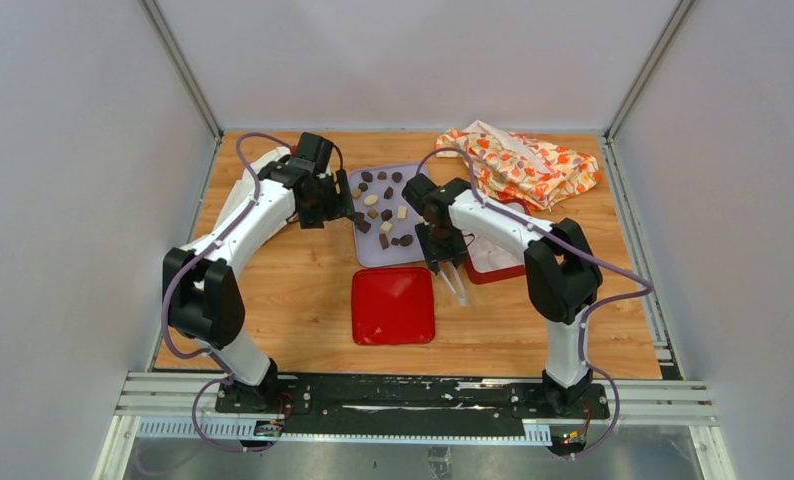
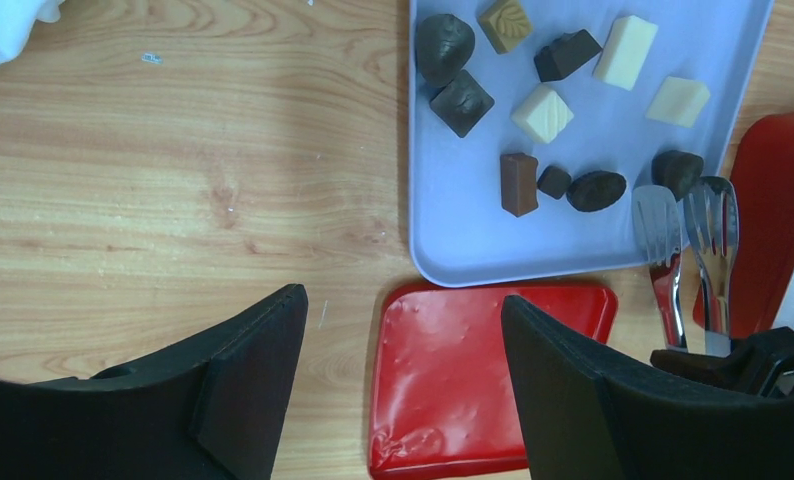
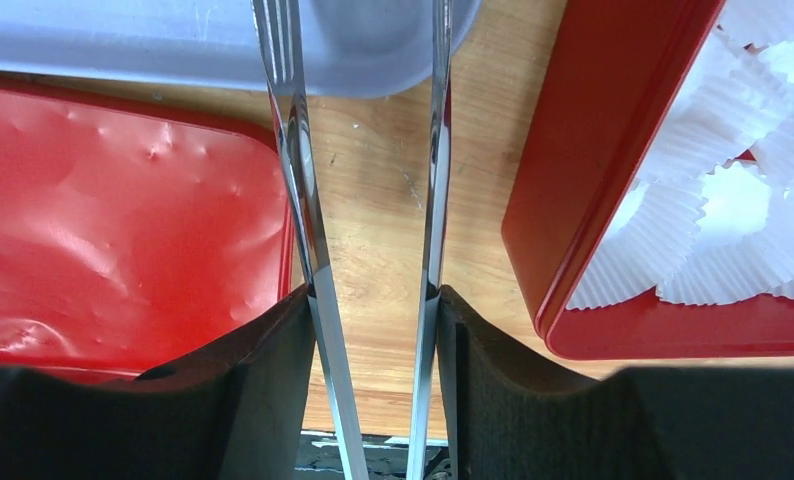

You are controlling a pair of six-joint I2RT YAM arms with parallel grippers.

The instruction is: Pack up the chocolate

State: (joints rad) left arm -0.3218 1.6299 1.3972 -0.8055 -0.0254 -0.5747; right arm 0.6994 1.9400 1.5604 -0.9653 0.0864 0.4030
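Note:
Several chocolate pieces [image 1: 385, 208], dark, tan and cream, lie on a lavender tray [image 1: 413, 254]. They also show in the left wrist view [image 2: 518, 183] on the tray [image 2: 463, 250]. My right gripper [image 1: 443, 258] holds metal tongs [image 1: 456, 286] at the tray's near right corner. The tongs' tips [image 2: 688, 225] are apart with nothing between them, next to a dark piece [image 2: 678, 170]. In the right wrist view my gripper [image 3: 373, 300] presses both tong arms [image 3: 298, 150]. My left gripper [image 1: 351, 208] is open and empty by the tray's left edge; it also shows in the left wrist view [image 2: 403, 330].
A red lid [image 1: 393, 305] lies flat in front of the tray. A red box [image 1: 513, 272] with white crinkled paper cups [image 3: 733, 200] stands to the right, under my right arm. A patterned orange cloth [image 1: 523, 165] lies at the back right.

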